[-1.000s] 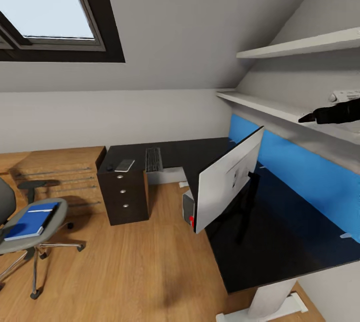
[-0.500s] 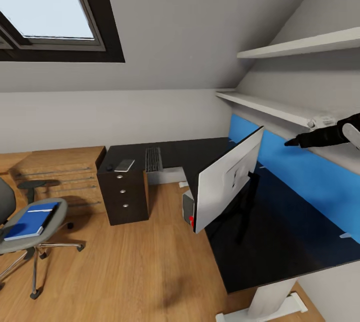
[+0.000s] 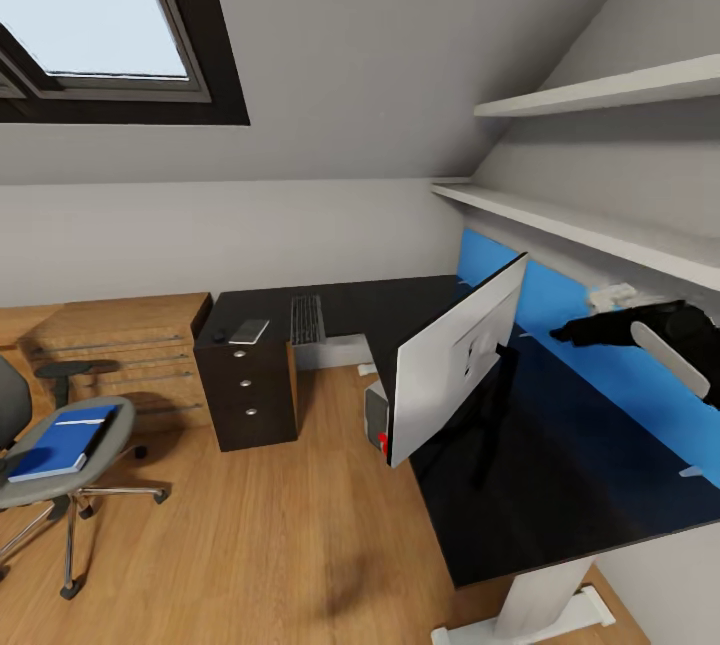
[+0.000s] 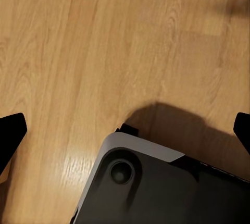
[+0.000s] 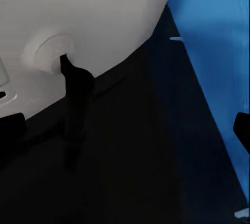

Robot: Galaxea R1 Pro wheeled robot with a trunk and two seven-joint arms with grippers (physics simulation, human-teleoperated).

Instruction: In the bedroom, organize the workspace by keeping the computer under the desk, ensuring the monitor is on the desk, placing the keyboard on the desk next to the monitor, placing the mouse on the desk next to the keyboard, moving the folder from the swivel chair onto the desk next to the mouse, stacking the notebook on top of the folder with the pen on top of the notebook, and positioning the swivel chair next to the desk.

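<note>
Grey walls and a sloped ceiling with one skylight (image 3: 100, 15) close in the bedroom, over a light wood plank floor (image 3: 250, 545). From the head view, one L-shaped bench (image 3: 560, 485) with a glossy black top runs along the far wall and down the right side, backed by a blue panel (image 3: 620, 365) under two white shelves (image 3: 600, 90). One monitor (image 3: 455, 365) stands on the bench with its white back showing, tilted on a thin stand. One keyboard (image 3: 307, 319) lies on the far part of the bench, above the black three-drawer unit (image 3: 248, 395), with a small grey flat thing (image 3: 249, 330) just left of it. One grey computer (image 3: 376, 415) sits on the floor beneath the bench, partly hidden by the monitor. At far left stands one swivel chair (image 3: 50, 465), well apart from the bench, with the blue folder (image 3: 62, 445) on its seat. A light wooden dresser (image 3: 120, 345) stands against the far wall. The right pincer (image 3: 565, 333) hangs over the bench to the right of the monitor.

Left wrist view: the left pincer (image 4: 125, 130) is spread wide, its dark tips at both edges, over plank floor and part of the robot's base (image 4: 156, 187).

Right wrist view: the right pincer (image 5: 125, 130) is likewise spread wide, holding nothing, above the black bench top, facing the monitor's white back and stand (image 5: 75, 104).
</note>
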